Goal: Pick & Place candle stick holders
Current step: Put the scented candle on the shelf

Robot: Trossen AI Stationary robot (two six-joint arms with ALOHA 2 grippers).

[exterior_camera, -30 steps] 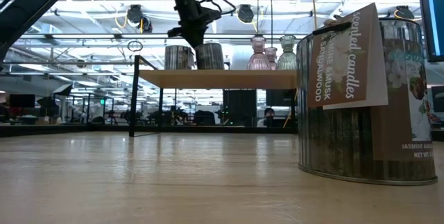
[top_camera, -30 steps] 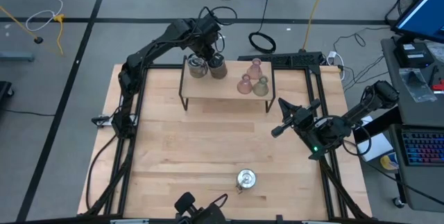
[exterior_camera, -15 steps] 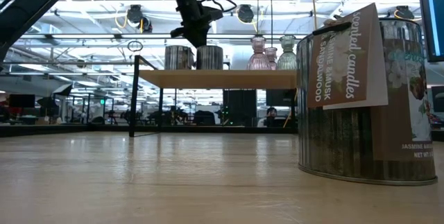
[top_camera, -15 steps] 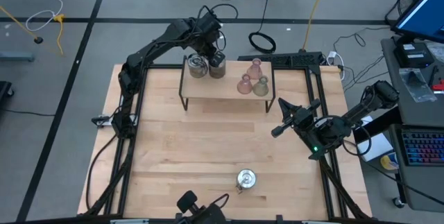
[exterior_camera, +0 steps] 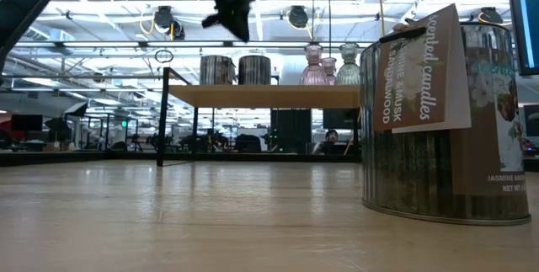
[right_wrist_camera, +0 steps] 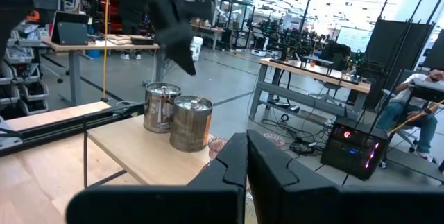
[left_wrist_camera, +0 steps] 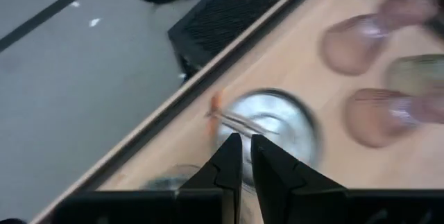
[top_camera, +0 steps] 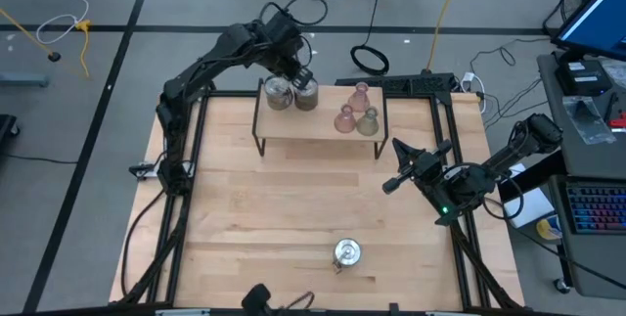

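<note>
Two shiny silver holders [top_camera: 279, 93] [top_camera: 307, 95] stand side by side on the far left part of a small wooden shelf [top_camera: 318, 125]. They also show in the low view [exterior_camera: 218, 70] [exterior_camera: 254, 70]. Three tinted glass holders [top_camera: 358, 112] stand on the shelf's right part. A third silver holder [top_camera: 347, 251], with a paper tag, stands on the table near its front edge and fills the right of the low view [exterior_camera: 446, 112]. My left gripper [exterior_camera: 234, 19] hangs shut and empty above the silver pair [left_wrist_camera: 267, 123]. My right gripper [top_camera: 396, 167] waits shut at the table's right.
The shelf stands on thin black legs [exterior_camera: 162, 116] at the table's far side. Black frame rails [top_camera: 186, 208] run along the table's left and right edges. Bare wood lies between the shelf and the lone silver holder.
My left gripper has risen from the top of the right-hand silver holder on the shelf and now hangs clear above it. That holder stays standing on the shelf beside the other one.
</note>
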